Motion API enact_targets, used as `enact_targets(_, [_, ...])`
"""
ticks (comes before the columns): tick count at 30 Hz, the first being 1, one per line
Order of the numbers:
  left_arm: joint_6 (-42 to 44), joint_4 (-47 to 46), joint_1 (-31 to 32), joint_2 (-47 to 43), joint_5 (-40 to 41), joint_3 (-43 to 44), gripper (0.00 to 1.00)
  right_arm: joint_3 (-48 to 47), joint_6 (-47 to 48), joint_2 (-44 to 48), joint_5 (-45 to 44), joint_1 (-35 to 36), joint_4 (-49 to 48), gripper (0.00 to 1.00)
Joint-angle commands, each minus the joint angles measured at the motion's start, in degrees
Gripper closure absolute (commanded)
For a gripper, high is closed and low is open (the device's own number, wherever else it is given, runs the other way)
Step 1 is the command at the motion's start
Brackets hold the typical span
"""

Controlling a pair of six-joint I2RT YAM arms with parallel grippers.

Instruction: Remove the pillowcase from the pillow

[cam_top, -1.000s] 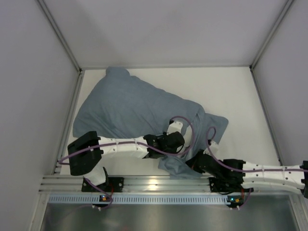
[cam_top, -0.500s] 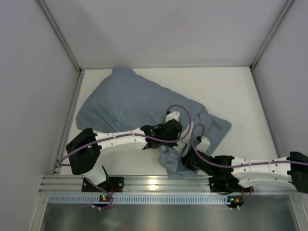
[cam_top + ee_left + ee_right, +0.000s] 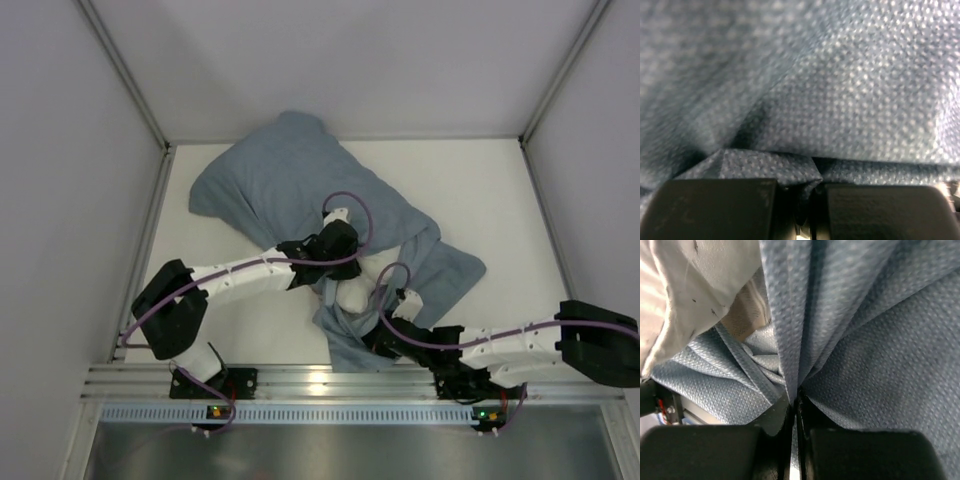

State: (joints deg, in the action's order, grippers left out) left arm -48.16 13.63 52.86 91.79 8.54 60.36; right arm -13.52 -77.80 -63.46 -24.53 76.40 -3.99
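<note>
The grey-blue pillowcase (image 3: 300, 190) lies wrinkled across the table from far left to near right. A bit of the white pillow (image 3: 358, 292) shows at its open end between the two grippers. It also shows in the right wrist view (image 3: 695, 295), white with dark specks. My left gripper (image 3: 335, 250) is shut on a fold of the pillowcase (image 3: 840, 100) above the pillow's end. My right gripper (image 3: 378, 335) is shut on the pillowcase's hem (image 3: 850, 340) near the front edge. The rest of the pillow is hidden inside the cloth.
Grey walls stand close on the left (image 3: 70, 200), back and right (image 3: 590, 180). A metal rail (image 3: 320, 380) runs along the table's near edge under the arm bases.
My left gripper has pulled the pillowcase bulk away, toward the back. My right gripper has moved left with the hem. The white pillow end has come into view between them.
</note>
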Motion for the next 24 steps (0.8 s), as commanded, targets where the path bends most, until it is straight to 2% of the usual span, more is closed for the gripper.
enact_targets(1, [-4.8, -12.6, -1.4, -4.2, -0.4, 4.1, 1.00, 0.7, -0.2, -5.2, 6.3, 2.4, -3.0, 1.00])
enact_targets(6, [-5.5, -9.9, -1.4, -11.4, -3.8, 2.6, 1.00, -0.7, 0.1, -6.2, 3.7, 2.3, -2.5, 1.00])
enact_targets(9, [-5.5, -7.5, -1.4, -18.6, -4.8, -2.6, 1.00, -0.1, -0.9, -1.2, 0.1, 1.1, 0.5, 1.00])
enact_targets(10, [-5.9, -5.9, -1.4, -23.4, -4.8, -6.3, 1.00, 0.0, -1.1, 0.5, -1.0, 0.7, 4.0, 1.00])
enact_targets(13, [-6.6, -1.1, -1.4, -34.1, -3.7, -11.5, 1.00, 0.3, -0.3, 8.2, -3.5, -2.6, 12.4, 1.00])
enact_targets(18, [-6.0, 10.4, -1.4, -47.7, -3.8, -14.1, 1.00, 0.2, 6.8, 19.8, -1.8, -12.7, 18.0, 1.00])
enact_targets(20, [-6.1, 13.4, -1.4, -50.2, -3.7, -14.4, 1.00, -1.1, 9.8, 20.7, -1.0, -16.3, 19.4, 1.00])
enact_targets(24, [-6.9, 16.4, -1.4, -55.0, -4.4, -17.1, 1.00, -5.5, 12.8, 18.6, 0.2, -17.8, 21.6, 1.00])
